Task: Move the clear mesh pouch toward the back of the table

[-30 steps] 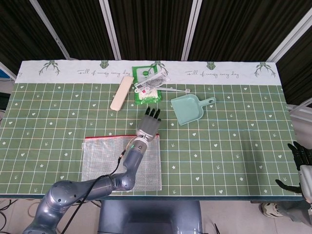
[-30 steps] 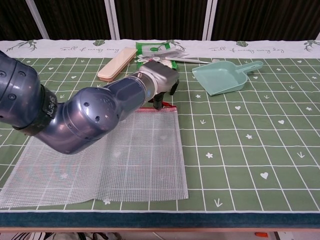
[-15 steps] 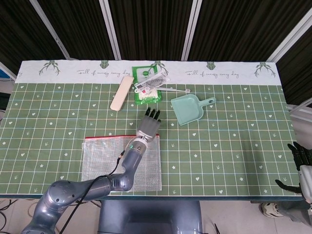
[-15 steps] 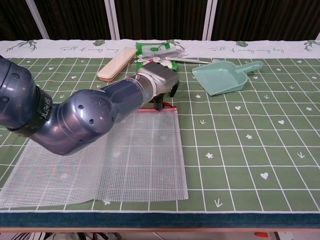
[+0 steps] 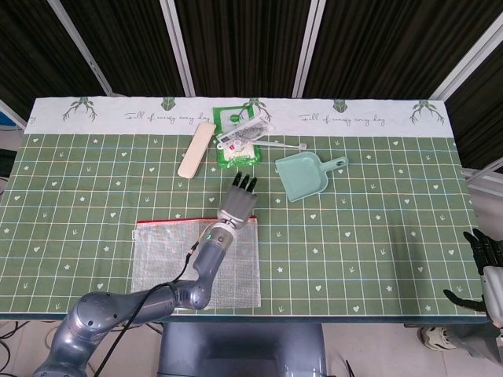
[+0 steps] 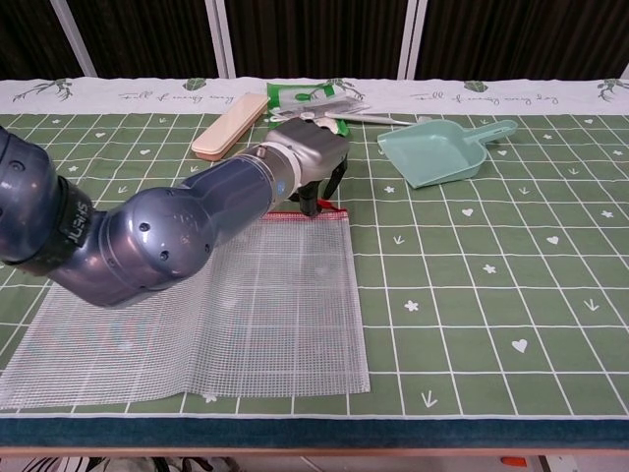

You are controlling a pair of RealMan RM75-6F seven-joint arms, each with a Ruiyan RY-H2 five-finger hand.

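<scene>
The clear mesh pouch (image 6: 216, 305) is lying flat at the table's near edge, looking light and floppy; the left hand (image 6: 310, 162) is curling its fingers at the red zipper edge (image 6: 329, 211), grip unclear.

A line of cursive script is printed twice along the white border strip of the green grid-patterned tablecloth (image 5: 118, 116), at the far edge of the table. The left printing sits left of the green wipes packet (image 5: 236, 137) and the right printing sits right of it; in the head view it can roughly be made out as "Full of energy every day", though the small lettering is not fully sharp. The same script is seen in the chest view along the white strip (image 6: 157, 96). Print on the green packet's label is too small to be read.
</scene>
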